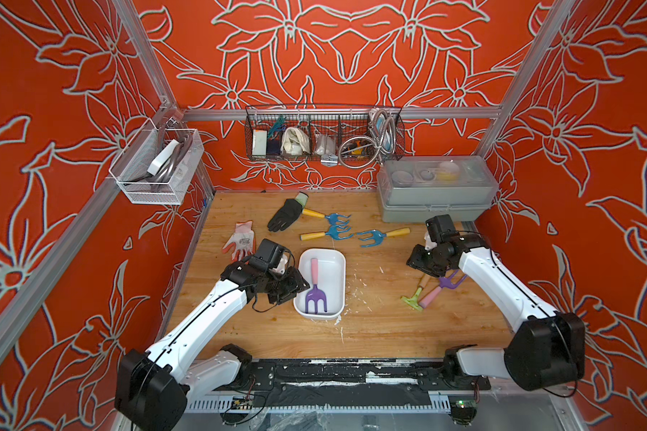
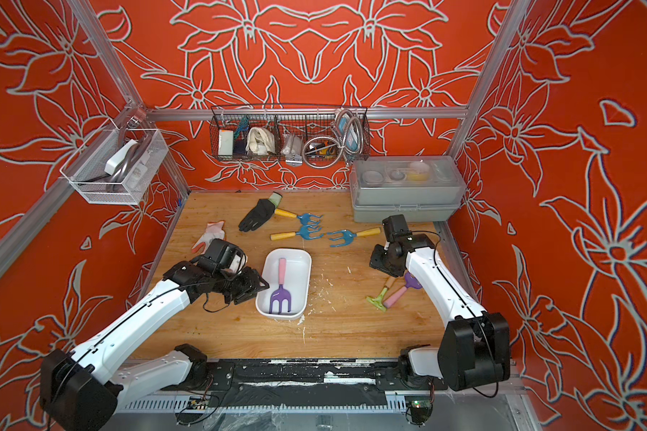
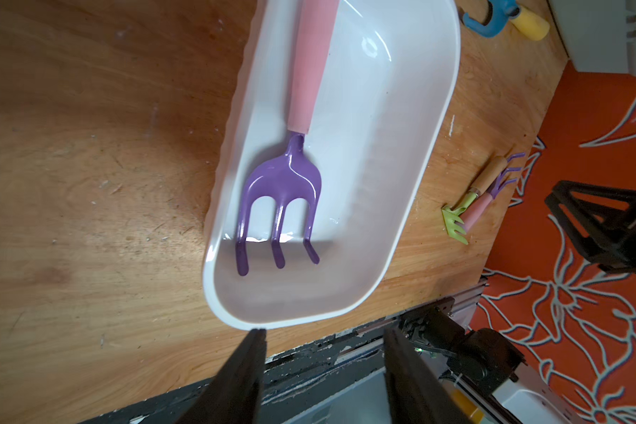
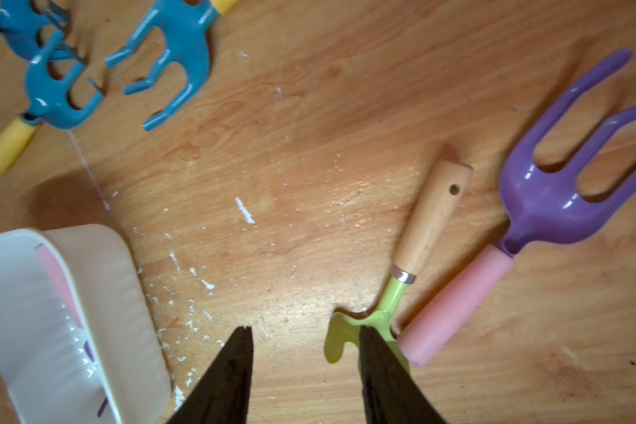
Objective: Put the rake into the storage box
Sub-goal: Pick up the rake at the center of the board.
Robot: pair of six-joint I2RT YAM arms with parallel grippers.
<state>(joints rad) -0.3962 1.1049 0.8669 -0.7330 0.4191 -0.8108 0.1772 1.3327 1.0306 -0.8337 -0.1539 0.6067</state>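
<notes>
We are seeing the right fingers (image 4: 232, 367) standing moderately parted and empty, hanging well above the counter (image 1: 370, 328). In the right wrist view one of them is covering part of the head of the green rake (image 4: 415, 249). The rake is lying flat, its comb head toward the robot and its wooden handle slanting away, so its long axis is running on from the fingers, not across them. A purple fork (image 4: 551, 205) with a pink handle is lying alongside, its handle end just beside the green head, perhaps touching.

The storage box (image 1: 335, 287) is sitting to the left of the rake, well apart from it. The left fingers (image 3: 243, 367) are hovering at its near rim, parted and holding nothing. The right arm is the nearer one to the rake, so we are judging this pick to be its job.

We are counting:
- one green rake
- two purple forks, the second (image 3: 283, 183) lying inside the box
- three blue cultivators (image 1: 329, 234) with yellow handles
- two gloves (image 1: 286, 214)
- one white box
- one grey case (image 1: 434, 201)
- two wire baskets (image 1: 322, 138)
</notes>
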